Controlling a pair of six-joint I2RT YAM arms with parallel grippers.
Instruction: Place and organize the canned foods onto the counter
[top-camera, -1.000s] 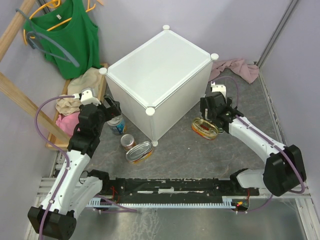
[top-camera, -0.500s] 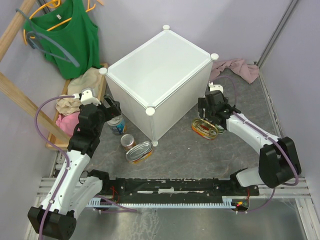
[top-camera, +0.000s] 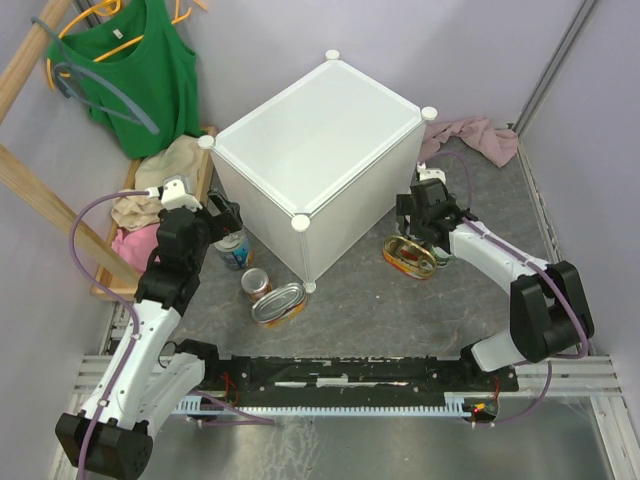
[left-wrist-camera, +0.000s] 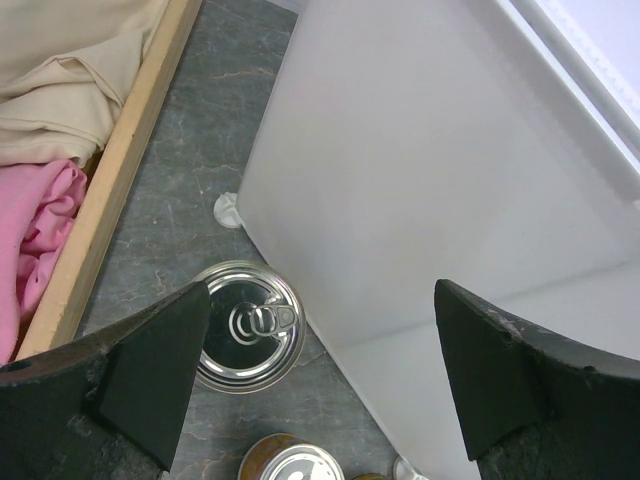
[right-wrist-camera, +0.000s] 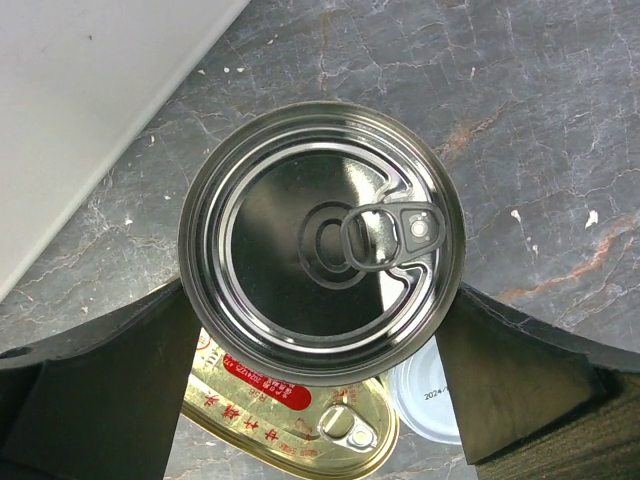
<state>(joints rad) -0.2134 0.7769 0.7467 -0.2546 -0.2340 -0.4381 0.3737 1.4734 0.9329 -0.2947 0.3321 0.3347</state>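
Silvery-lidded can (right-wrist-camera: 322, 245) straddled centre-frame by wide-spread right gripper (right-wrist-camera: 318, 295), apparently for a grasp; left gripper (left-wrist-camera: 320, 290), equally spread, poised above second can (left-wrist-camera: 248, 340) lower-left.

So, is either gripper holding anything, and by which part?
Nothing held. The right gripper straddles a tall can, jaws open; the left gripper hangs open, empty.

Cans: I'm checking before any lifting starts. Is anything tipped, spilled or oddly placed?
Nothing spilled or dented shows. The tall can under the right wrist and the ring-pull can beside the counter both stand upright with their lids sealed. The one stray thing is a crumpled pink cloth lying by the counter's far right corner, apart from the cans.
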